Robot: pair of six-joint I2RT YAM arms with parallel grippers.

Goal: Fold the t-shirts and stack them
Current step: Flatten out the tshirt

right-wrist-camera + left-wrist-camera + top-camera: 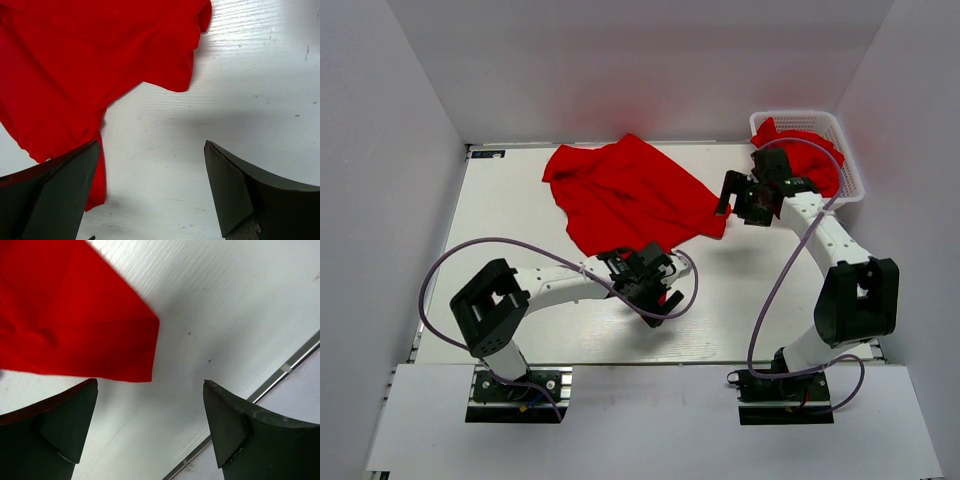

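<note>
While rumpled, t-shirt (75, 315) beside left tool (150, 390) (gaping)

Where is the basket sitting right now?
In the top view, the white basket sits at the far right corner of the table, just beyond the right arm, with bunched red cloth inside.

White lattice basket (850, 160) sits at the far right corner of the table (520, 200). Table top white, faint dark specks. Metal rail (287, 365) along its edge. Plain white walls (620, 60) on three sides.
</note>
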